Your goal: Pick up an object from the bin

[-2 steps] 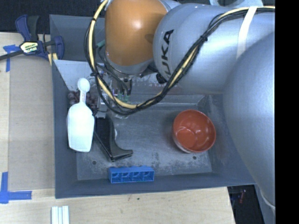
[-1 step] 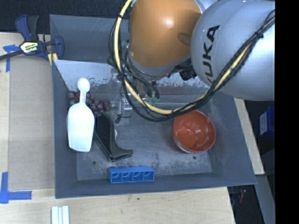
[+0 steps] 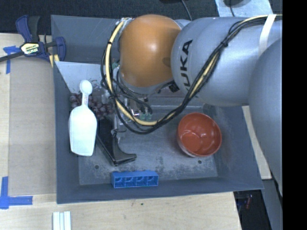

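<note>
My gripper [image 3: 123, 117] hangs under the arm's wrist at the left middle of the bin, by the upper end of a black angled piece. Whether it touches that piece, or the piece is part of it, cannot be made out. Just left of the gripper lies a white plastic scoop [image 3: 82, 128], handle pointing to the back. A small bunch of dark purple grapes [image 3: 98, 105] sits between the scoop's handle and the gripper, partly hidden by the wrist.
A red bowl [image 3: 199, 134] stands upright at the right of the bin floor. A blue studded brick [image 3: 135, 179] lies along the front wall. The arm and its orange cover hide the back middle of the bin.
</note>
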